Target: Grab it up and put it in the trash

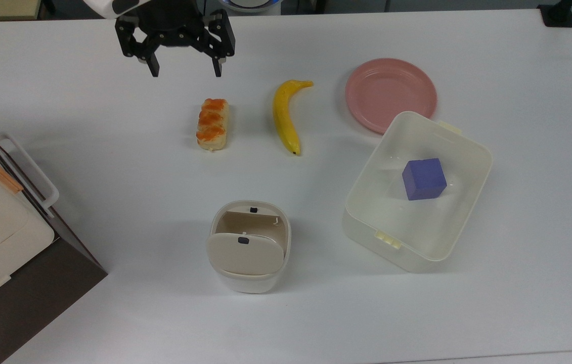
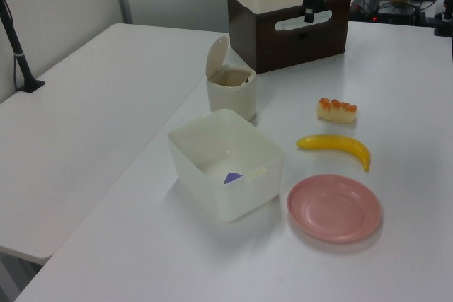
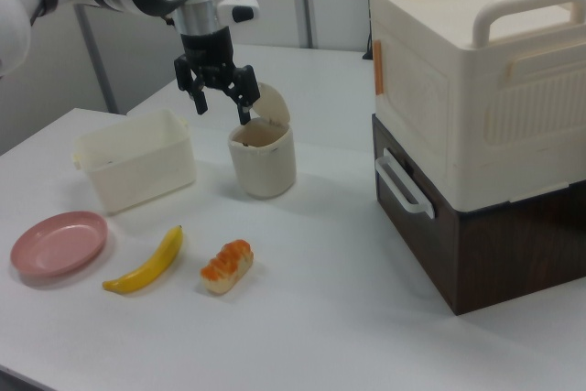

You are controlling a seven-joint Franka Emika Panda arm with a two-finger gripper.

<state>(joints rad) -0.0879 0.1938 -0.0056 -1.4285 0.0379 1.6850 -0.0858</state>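
Counted around the cream-beige swing-lid bin (image 1: 248, 247), of which there is one: one orange-topped bread piece (image 1: 212, 124), one banana (image 1: 286, 116) and one pink plate (image 1: 390, 94) lie beyond it in the top view. Beside it stands one translucent white box (image 1: 460, 146) holding one purple cube (image 1: 424, 178). On its other side sit one cream case with handles (image 3: 467, 70) and one dark brown drawer unit (image 3: 494, 235) beneath.

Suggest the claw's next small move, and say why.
Probably lift clear and stop. The claw is open and empty, up near the top view's upper edge. The bin stands with its lid tipped open, and the nearby bread and banana are not for it.
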